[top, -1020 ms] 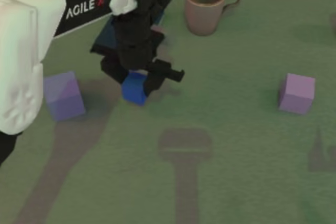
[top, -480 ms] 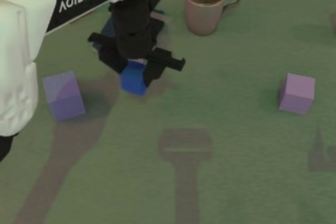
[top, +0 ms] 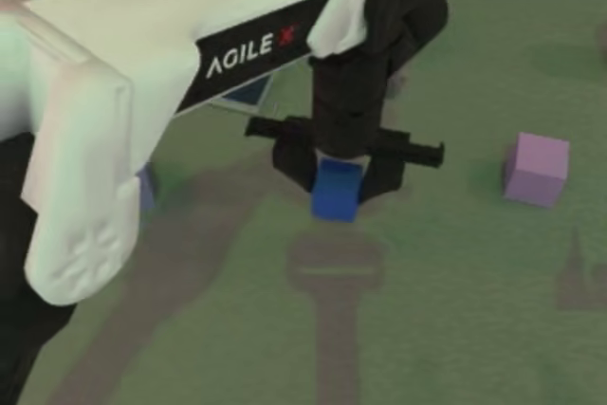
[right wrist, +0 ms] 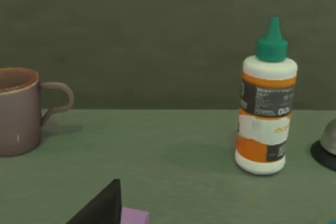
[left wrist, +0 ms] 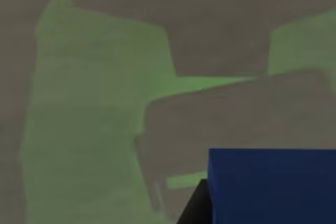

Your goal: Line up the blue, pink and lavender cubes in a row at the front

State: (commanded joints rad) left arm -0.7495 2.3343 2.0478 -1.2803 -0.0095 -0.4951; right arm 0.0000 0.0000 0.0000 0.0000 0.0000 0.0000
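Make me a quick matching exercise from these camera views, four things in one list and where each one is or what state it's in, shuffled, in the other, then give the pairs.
Things:
1. blue cube
2. pink cube
3. mug
4. bottle

Places or states:
A. standing upright with a green cap
B. held in the left gripper, near the table's middle
C. resting alone at the table's right side
D. brown-rimmed, handle towards the bottle

Pairs: 1-B, 2-C, 3-D, 4-A

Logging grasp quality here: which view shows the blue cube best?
The top view: the blue cube sits whole between the fingers of the left pincer, above the green table. The left wrist view shows only one flat blue face at its edge. The right wrist view shows none of it.
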